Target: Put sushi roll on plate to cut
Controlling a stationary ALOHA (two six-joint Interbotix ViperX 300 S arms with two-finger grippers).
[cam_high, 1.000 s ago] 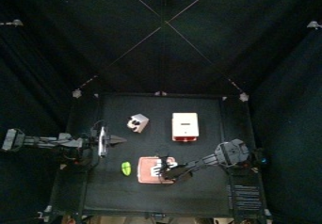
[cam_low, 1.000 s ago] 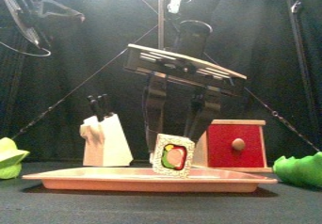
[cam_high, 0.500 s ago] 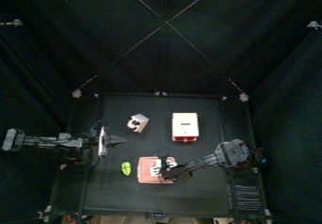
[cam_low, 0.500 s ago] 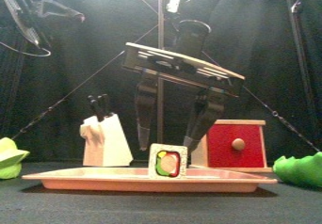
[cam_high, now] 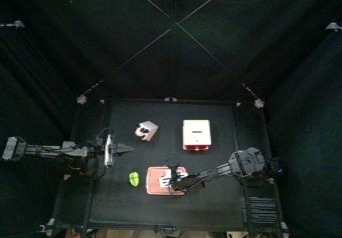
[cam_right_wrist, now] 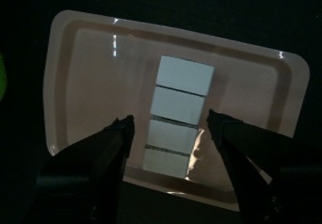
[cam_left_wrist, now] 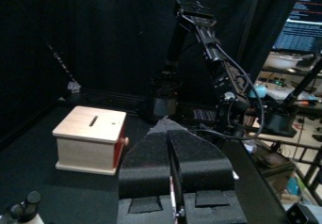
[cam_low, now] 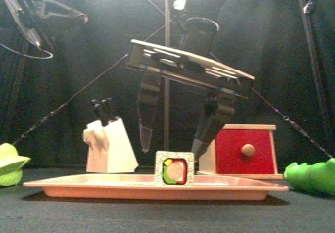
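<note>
With the plate (cam_low: 157,186) as the landmark, the left gripper (cam_high: 118,150) is resting well off to its left, above the table (cam_high: 227,117), with its two jaws pressed together on nothing, as the left wrist view shows. A green thing (cam_low: 11,164) is lying just left of the plate, and a white knife block (cam_low: 110,145) with dark handles is standing behind the plate's left part. The sushi roll (cam_low: 174,167) is standing upright on the plate, near its middle, its cut face with green and red filling turned to the front. The right gripper (cam_low: 182,124) is hanging just above the roll with its jaws spread wide, one on each side of the roll and neither touching it; the right wrist view shows the roll (cam_right_wrist: 180,117) lying between the open jaws on the pink plate (cam_right_wrist: 88,77). A red and white box (cam_low: 246,150) is standing behind the plate's right part, and another green thing (cam_low: 311,175) is lying right of the plate.
</note>
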